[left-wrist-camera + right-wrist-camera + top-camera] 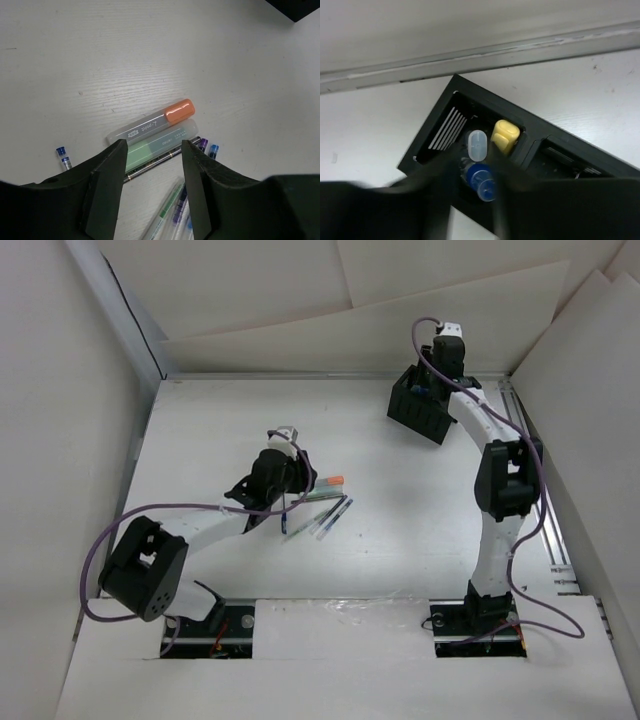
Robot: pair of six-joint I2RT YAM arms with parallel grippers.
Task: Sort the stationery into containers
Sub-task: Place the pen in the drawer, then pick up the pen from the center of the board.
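Left gripper (152, 150): jaws apart, hovering over clear orange-capped marker (155, 120) and pale green marker (160, 145) on white table (100, 50). Best to descend centred on one barrel only.

Right gripper (470, 195): blurred above black ribbed plastic organiser box (485, 100). Blue-capped pen (481, 182) between its fingers; grip cannot be told.

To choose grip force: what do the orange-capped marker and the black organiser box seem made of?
Orange-capped marker: probably plastic; frosted translucent barrel, smooth cap with a soft highlight. Black organiser box: likely moulded plastic, fairly matte; thin slotted ribs in its wall.
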